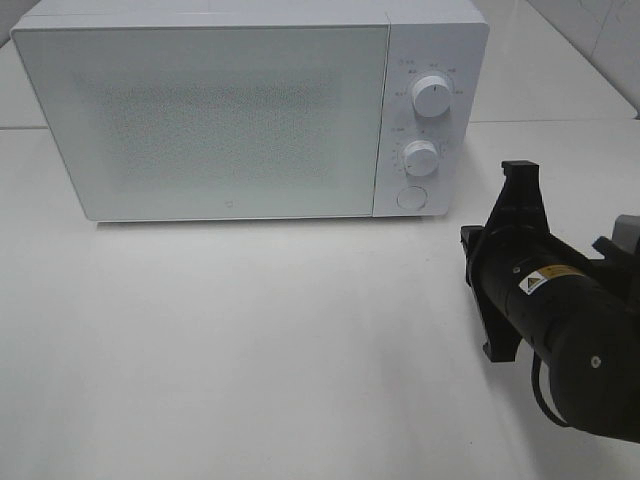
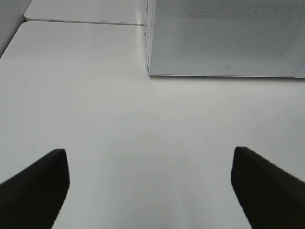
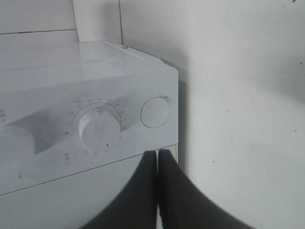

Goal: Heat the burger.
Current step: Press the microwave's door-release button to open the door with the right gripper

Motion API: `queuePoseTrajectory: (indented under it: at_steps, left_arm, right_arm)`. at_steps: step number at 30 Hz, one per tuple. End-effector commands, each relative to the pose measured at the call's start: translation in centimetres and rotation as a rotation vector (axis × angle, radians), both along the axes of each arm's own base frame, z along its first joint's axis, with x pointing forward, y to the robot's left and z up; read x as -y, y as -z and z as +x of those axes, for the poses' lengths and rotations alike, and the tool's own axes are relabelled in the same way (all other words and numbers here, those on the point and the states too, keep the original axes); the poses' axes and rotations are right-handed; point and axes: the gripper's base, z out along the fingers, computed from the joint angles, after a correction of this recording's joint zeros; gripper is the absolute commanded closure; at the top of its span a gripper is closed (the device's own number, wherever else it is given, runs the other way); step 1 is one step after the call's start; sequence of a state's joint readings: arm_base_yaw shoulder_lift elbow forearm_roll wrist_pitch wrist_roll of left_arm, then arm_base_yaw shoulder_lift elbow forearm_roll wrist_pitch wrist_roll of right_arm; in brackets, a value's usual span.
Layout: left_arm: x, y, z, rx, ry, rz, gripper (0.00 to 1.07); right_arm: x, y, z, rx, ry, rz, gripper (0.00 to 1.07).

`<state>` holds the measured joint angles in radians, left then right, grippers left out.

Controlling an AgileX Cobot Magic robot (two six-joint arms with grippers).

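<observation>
Our right gripper [image 3: 157, 152], pinched shut and empty, has the round button [image 3: 155, 112] on the microwave [image 1: 200, 110] just ahead of its tips. Our left gripper [image 2: 148, 152] gapes wide, farther off.

the right arm [image 1: 570, 320], a matte black cylinder, bears a yellow-and-white warning label [image 1: 536, 283], a looping black cable [image 1: 541, 393] and a black-fingered right pincer [image 3: 157, 152].

Txt round upper dial [image 1: 432, 97]: too small.

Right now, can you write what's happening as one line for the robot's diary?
microwave: door shut | burger: not in view | left gripper: open over table | right gripper: shut, empty, near lower dial
</observation>
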<state>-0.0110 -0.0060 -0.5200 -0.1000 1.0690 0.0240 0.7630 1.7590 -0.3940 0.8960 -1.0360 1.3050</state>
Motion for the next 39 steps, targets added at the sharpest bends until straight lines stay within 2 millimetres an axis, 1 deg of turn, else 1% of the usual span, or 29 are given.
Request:
queuePoseTrajectory:
  at_steps: [1,2,5,7,8,10,11,13,14,15,17,18,19,21,22,24,29,32,33,36,39]
  left_arm:
    - [0.0,0.1,-0.2,0.012,-0.004,-0.004,0.22]
    - [0.0,0.1,-0.2,0.012,-0.004,-0.004,0.22]
    - [0.0,0.1,-0.2,0.012,-0.004,-0.004,0.22]
    - [0.0,0.1,-0.2,0.012,-0.004,-0.004,0.22]
    - [0.0,0.1,-0.2,0.012,-0.004,-0.004,0.22]
    - [0.0,0.1,-0.2,0.012,-0.004,-0.004,0.22]
    - [0.0,0.1,-0.2,0.012,-0.004,-0.004,0.22]
    - [0.0,0.1,-0.2,0.012,-0.004,-0.004,0.22]
    - [0.0,0.1,-0.2,0.012,-0.004,-0.004,0.22]
    - [0.0,0.1,-0.2,0.012,-0.003,-0.004,0.22]
    - [0.0,0.1,-0.2,0.012,-0.004,-0.003,0.22]
    - [0.0,0.1,-0.2,0.012,-0.004,-0.004,0.22]
    - [0.0,0.1,-0.2,0.012,-0.004,-0.004,0.22]
    - [0.0,0.1,-0.2,0.012,-0.004,-0.004,0.22]
    - [0.0,0.1,-0.2,0.012,-0.004,-0.004,0.22]
    - [0.0,0.1,-0.2,0.012,-0.004,-0.003,0.22]
    - [0.0,0.1,-0.2,0.012,-0.004,-0.003,0.22]
    - [0.0,0.1,-0.2,0.012,-0.004,-0.004,0.22]
    - [0.0,0.1,-0.2,0.012,-0.004,-0.004,0.22]
    - [0.0,0.1,-0.2,0.012,-0.004,-0.004,0.22]
    - [0.0,0.1,-0.2,0.012,-0.004,-0.004,0.22]
  right_arm:
    - [-0.5,0.3,0.6,-0.006,0.002,0.004,1.07]
    - [-1.0,0.7,1.2,-0.009,0.009,0.017,1.07]
    - [-1.2,0.9,1.5,-0.009,0.013,0.023,1.07]
    - [-2.2,1.5,2.6,-0.007,0.021,0.040,1.07]
    - [-2.2,1.5,2.6,-0.007,0.021,0.040,1.07]
    - [-2.6,1.8,3.6,-0.023,0.027,0.048,1.07]
    - [-2.6,1.8,3.6,-0.023,0.027,0.048,1.07]
    - [-2.6,2.0,4.6,-0.031,0.038,0.050,1.07]
    - [-2.6,2.0,4.6,-0.031,0.038,0.050,1.07]
    - [-2.7,1.9,5.2,-0.024,0.045,0.048,1.07]
    - [-2.7,1.9,5.4,-0.023,0.047,0.049,1.07]
    - [-2.6,1.9,6.0,-0.024,0.054,0.044,1.07]
    - [-2.6,1.9,6.0,-0.024,0.054,0.044,1.07]
    - [-3.0,2.1,6.8,-0.023,0.061,0.050,1.07]
    - [-3.0,2.1,6.8,-0.023,0.061,0.050,1.07]
    - [-3.4,2.5,7.7,-0.035,0.059,0.059,1.07]
    - [-3.4,2.8,8.5,-0.036,0.073,0.065,1.07]
    - [-3.7,3.1,9.0,-0.041,0.070,0.062,1.07]
    - [-3.7,3.4,9.4,-0.046,0.073,0.062,1.07]
    - [-3.8,3.7,9.7,-0.062,0.072,0.066,1.07]
    - [-3.7,3.7,10.1,-0.059,0.076,0.059,1.07]
